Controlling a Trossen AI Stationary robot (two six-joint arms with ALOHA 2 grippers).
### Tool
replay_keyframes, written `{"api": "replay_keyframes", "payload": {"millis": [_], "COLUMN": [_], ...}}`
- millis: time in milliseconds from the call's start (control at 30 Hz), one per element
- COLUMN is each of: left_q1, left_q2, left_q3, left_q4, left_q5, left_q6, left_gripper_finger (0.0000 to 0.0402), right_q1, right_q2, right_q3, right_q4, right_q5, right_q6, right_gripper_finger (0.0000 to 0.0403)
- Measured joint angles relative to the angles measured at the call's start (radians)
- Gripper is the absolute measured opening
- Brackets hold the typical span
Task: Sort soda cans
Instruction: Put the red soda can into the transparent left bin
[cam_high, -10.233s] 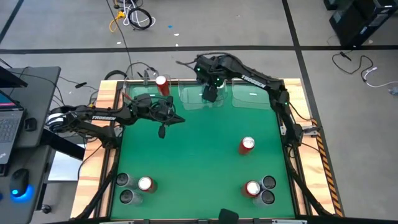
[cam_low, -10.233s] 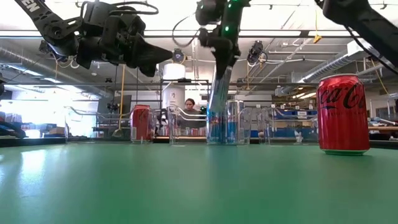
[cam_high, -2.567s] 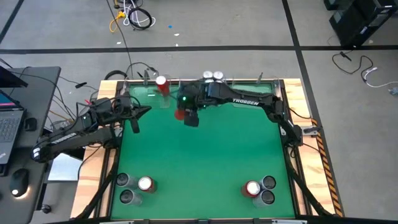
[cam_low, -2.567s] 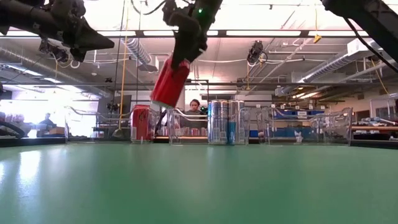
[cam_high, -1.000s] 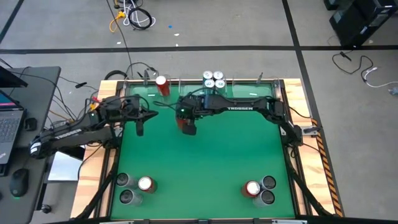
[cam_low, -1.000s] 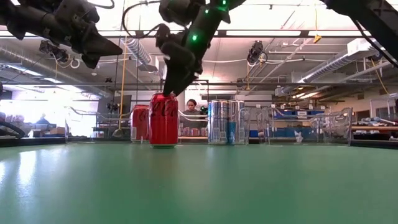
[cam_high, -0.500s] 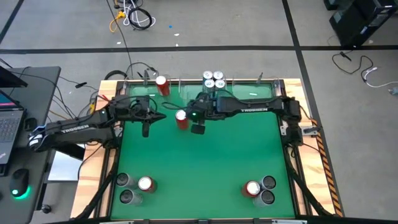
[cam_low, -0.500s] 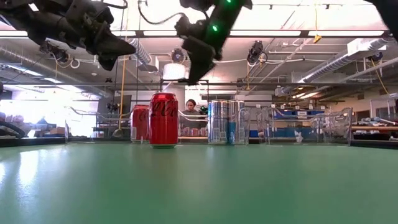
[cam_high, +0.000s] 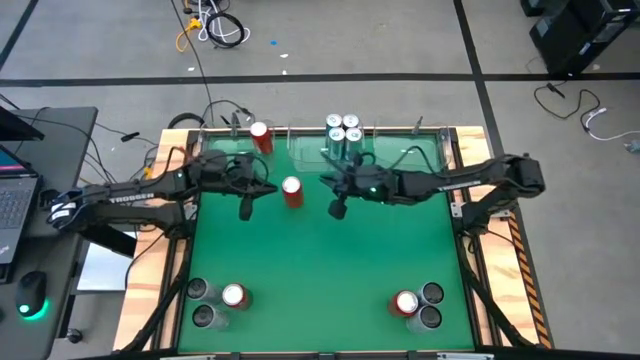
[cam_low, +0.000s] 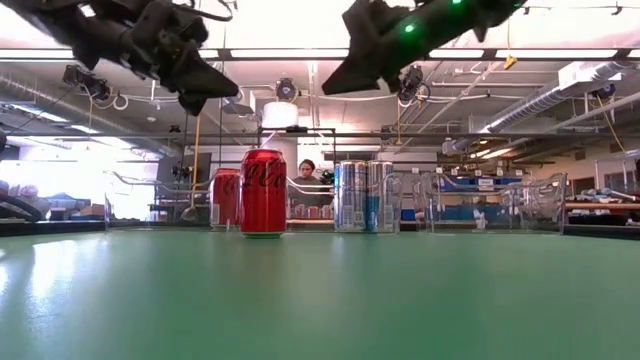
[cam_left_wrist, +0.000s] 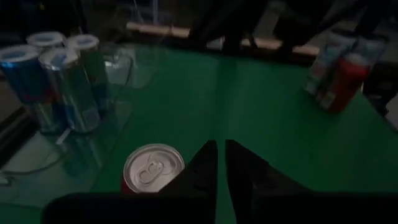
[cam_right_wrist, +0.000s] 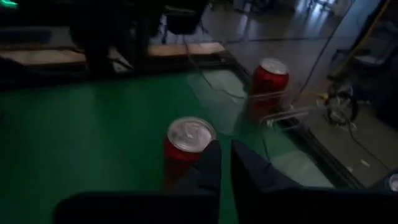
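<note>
A red soda can (cam_high: 292, 190) (cam_low: 263, 190) stands upright on the green table, just in front of the clear bins at the far edge. My left gripper (cam_high: 245, 209) (cam_left_wrist: 221, 155) hovers to the can's left, shut and holding nothing. My right gripper (cam_high: 337, 210) (cam_right_wrist: 225, 155) hovers to the can's right, also shut and holding nothing. Both are raised above the can's top in the low view. A second red can (cam_high: 261, 136) stands in the far-left bin. Four blue-and-white cans (cam_high: 343, 130) stand in the middle bin.
Near the front-left corner stand a red can (cam_high: 234, 296) and two dark cans (cam_high: 202, 303). A similar group (cam_high: 418, 304) stands near the front-right corner. A clear bin (cam_high: 410, 155) at the far right shows no cans. The table's middle is bare green.
My right gripper has drawn away from the red can, rising and going toward the table's right edge. The can stays upright where it was set down. My left gripper has come toward the can from the table's left.
</note>
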Motion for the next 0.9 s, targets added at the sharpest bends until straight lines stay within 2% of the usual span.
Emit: {"api": "replay_keyframes", "payload": {"millis": [200,367,533,733,900], "left_q1": [0.0,0.0,0.0,0.0,0.0], "left_q2": [0.113,0.234,0.375,0.524,0.605], "left_q3": [0.179,0.333,0.468,0.567,0.602], "left_q4": [-0.205,-0.345,-0.473,-0.596,-0.64], "left_q5": [-0.026,-0.078,-0.081,-0.101,-0.174], "left_q6": [0.012,-0.048,-0.055,-0.041,-0.019], "left_gripper_finger": [0.0095,0.0161,0.023,0.0297,0.0325], "right_q1": [0.044,0.071,0.086,0.1,0.106], "right_q2": [-0.038,-0.038,-0.037,-0.037,-0.036], "right_q3": [-0.04,-0.042,-0.042,-0.042,-0.042], "right_q4": [0.028,0.029,0.028,0.028,0.023], "right_q5": [0.0,0.001,0.001,0.002,0.002], "right_q6": [0.0,0.0,-0.002,-0.003,-0.004], "right_gripper_finger": [0.0003,0.0004,0.0001,0.0002,0.0001]}}
